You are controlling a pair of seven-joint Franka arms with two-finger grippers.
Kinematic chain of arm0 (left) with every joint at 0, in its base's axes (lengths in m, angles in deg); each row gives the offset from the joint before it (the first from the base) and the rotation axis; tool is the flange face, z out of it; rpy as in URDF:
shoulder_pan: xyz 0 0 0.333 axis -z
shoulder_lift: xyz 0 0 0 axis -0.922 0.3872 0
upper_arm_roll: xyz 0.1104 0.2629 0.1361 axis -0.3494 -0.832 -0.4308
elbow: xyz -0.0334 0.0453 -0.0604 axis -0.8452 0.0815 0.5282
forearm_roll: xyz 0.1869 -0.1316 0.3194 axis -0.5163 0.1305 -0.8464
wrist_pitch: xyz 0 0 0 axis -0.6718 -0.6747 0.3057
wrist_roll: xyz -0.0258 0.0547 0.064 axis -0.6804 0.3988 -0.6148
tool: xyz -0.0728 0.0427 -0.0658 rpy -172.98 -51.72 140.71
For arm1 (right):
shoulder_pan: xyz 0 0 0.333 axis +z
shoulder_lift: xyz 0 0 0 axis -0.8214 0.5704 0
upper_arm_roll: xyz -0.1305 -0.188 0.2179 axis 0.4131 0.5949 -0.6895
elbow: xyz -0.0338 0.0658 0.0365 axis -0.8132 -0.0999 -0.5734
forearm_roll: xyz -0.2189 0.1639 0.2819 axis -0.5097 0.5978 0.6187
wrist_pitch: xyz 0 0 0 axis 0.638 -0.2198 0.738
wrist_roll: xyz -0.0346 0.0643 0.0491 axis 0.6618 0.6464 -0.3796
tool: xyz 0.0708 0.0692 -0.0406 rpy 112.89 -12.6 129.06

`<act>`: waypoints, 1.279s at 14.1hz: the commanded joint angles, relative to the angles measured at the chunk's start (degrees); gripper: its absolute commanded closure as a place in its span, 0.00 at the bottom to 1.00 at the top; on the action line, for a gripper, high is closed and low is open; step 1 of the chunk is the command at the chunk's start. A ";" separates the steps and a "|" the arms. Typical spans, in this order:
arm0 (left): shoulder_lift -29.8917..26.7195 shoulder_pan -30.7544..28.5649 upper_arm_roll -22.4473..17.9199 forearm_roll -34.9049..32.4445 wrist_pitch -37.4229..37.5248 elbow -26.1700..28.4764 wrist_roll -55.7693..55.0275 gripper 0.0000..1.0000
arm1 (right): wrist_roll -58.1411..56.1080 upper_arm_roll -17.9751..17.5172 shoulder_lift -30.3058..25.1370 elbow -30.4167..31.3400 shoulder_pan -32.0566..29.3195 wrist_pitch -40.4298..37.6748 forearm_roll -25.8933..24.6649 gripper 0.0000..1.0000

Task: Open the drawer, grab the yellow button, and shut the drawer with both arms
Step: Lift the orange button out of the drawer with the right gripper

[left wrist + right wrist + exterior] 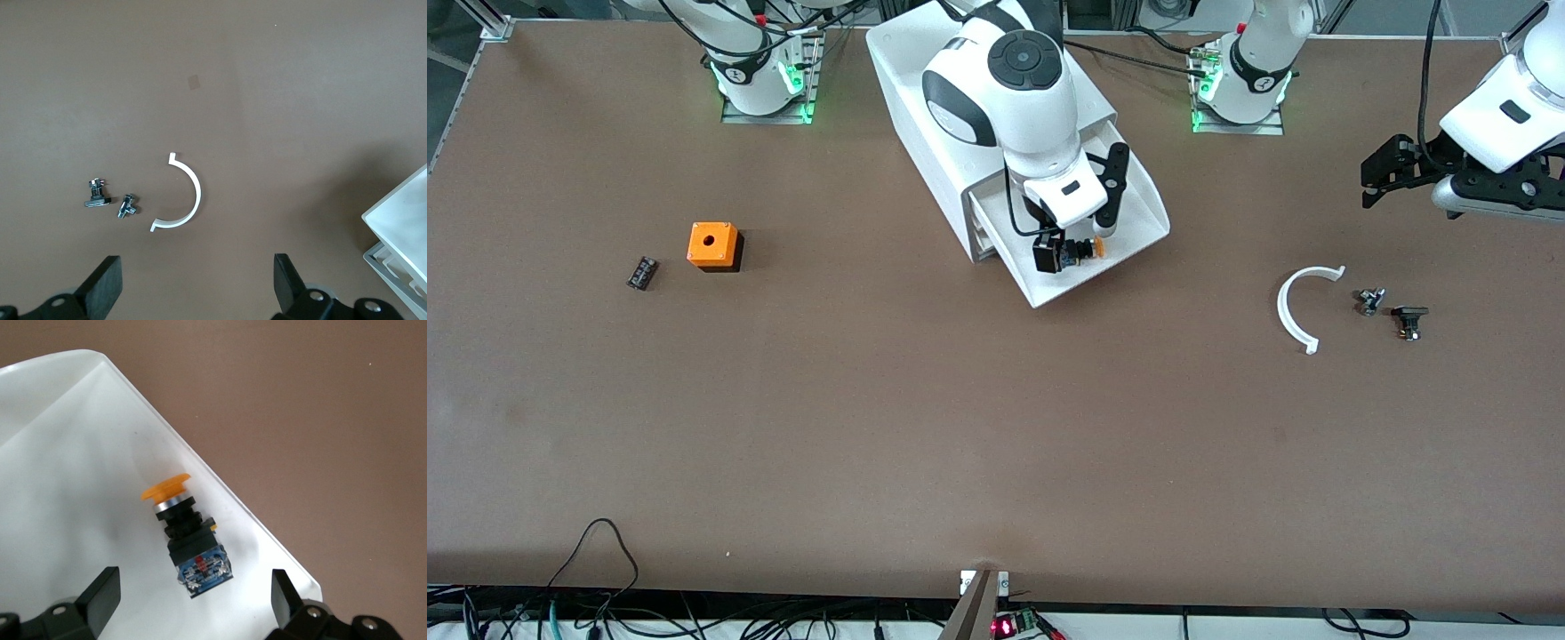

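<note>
The button lies on its side in the pulled-out drawer, untouched between the right gripper's wide-spread fingers, while the left gripper waits, fingers wide, over the table.

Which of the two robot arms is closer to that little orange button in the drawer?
The right one. Its pincer hangs open right over the button in the pulled-out drawer. The left pincer waits open over the left arm's end of the table, well away.
</note>
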 commanded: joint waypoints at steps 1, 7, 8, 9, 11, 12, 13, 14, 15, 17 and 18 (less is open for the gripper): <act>0.84 0.26 -0.03 -1.03 0.16 -1.35 -0.86 0.00 | -0.75 0.46 0.86 -1.63 1.50 -1.13 -2.06 0.00; 0.93 0.26 -0.03 -1.03 0.16 -1.44 -0.86 0.00 | -1.63 0.38 0.95 -0.22 1.42 -1.74 -1.97 0.00; 0.93 0.26 -0.03 -1.03 0.16 -1.44 -0.86 0.00 | -2.15 0.38 0.95 -0.22 1.42 -1.74 -1.97 0.00; 0.93 0.26 -0.03 -1.03 0.16 -1.44 -0.86 0.00 | -2.07 0.38 1.13 -0.22 1.42 -1.74 -1.97 0.00; 0.93 0.26 -0.03 -1.03 0.16 -1.44 -0.86 0.00 | -2.33 0.38 1.39 -0.22 1.42 -1.74 -2.06 0.00; 0.93 0.26 -0.03 -1.03 0.16 -1.44 -0.86 0.00 | -2.86 0.38 1.83 -0.22 1.42 -1.74 -2.06 0.00; 1.02 0.26 -0.03 -1.03 0.16 -1.44 -0.86 0.00 | -3.21 0.38 2.09 -0.22 1.42 -1.57 -2.06 0.00; 1.02 0.26 -0.03 -1.03 0.16 -1.44 -0.86 0.00 | -3.39 0.38 2.36 -0.22 1.42 -1.57 -2.06 0.00; 1.02 0.26 -0.03 -1.03 0.16 -1.44 -0.86 0.00 | -3.39 0.38 2.53 -0.22 1.50 -1.57 -2.24 0.00; 1.02 0.26 -0.03 -1.03 0.16 -1.44 -0.86 0.00 | -3.39 0.38 2.62 -0.22 1.59 -1.57 -2.24 0.01; 1.02 0.26 -0.03 -1.03 0.16 -1.44 -0.86 0.00 | -3.48 0.38 2.62 -0.22 1.68 -1.57 -2.41 0.05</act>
